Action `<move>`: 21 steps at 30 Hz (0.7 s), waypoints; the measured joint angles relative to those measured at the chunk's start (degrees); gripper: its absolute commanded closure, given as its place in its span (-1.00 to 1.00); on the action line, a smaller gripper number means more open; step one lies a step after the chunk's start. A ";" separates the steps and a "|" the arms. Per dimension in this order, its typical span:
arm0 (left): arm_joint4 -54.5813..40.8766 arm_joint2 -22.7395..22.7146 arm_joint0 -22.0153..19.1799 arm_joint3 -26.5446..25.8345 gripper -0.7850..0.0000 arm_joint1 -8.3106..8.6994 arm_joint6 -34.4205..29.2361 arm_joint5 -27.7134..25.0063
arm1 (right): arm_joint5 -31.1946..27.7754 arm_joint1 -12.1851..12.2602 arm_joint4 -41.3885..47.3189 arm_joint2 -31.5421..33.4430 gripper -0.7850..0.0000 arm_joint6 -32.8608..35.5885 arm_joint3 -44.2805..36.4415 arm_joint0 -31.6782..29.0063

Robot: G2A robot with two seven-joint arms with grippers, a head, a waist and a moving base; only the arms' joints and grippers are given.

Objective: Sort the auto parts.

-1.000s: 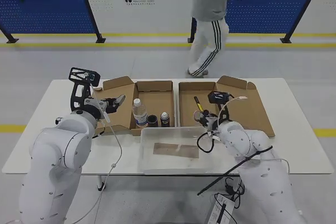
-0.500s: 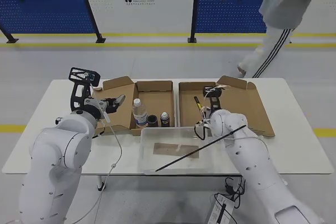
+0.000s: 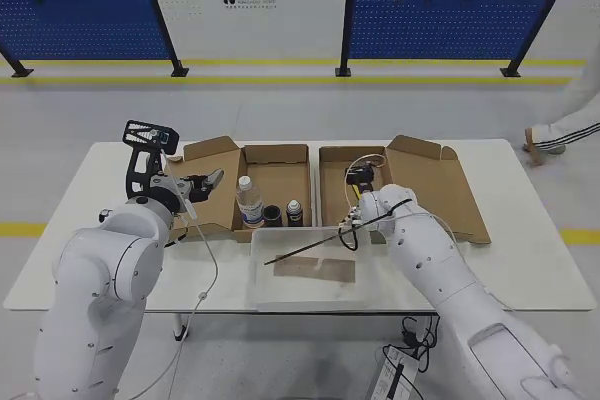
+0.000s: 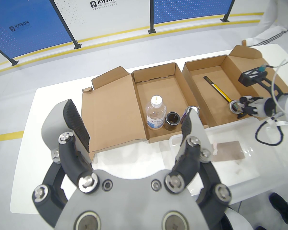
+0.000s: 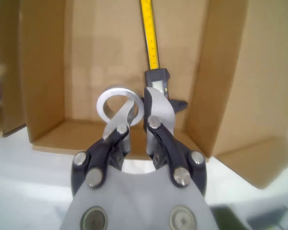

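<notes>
Right gripper [image 5: 140, 101] pinches 1 metal ring [image 5: 101, 106] beside the caliper [image 5: 148, 32], top-view centre; left gripper [image 4: 130, 108] spread wide, left of centre.

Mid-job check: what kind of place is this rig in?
Probably an indoor robot test or demo hall, not a working garage: blue partition panels on stands, yellow floor lines, and a lone white table holding two open cardboard boxes.

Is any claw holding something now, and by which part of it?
The right claw holds a metal ring by its wall, with one finger inside the hole and one outside. The left claw is open and empty.
</notes>
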 measured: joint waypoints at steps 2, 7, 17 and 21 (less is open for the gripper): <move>0.00 0.00 0.00 0.00 -1.00 0.00 0.00 0.00 | -0.50 -0.45 0.51 -0.53 1.00 -0.01 1.54 0.78; 0.00 0.00 0.00 0.00 -1.00 0.00 0.00 0.00 | -1.96 -1.54 2.82 -1.20 0.95 0.14 5.48 2.41; 0.00 0.00 0.00 0.00 -1.00 0.00 0.00 0.00 | -4.10 -3.02 5.60 -1.75 0.59 -0.68 11.79 4.42; 0.00 0.00 0.00 0.00 -1.00 0.00 0.00 0.00 | -4.32 -3.37 6.05 -1.62 0.38 -1.47 13.05 4.96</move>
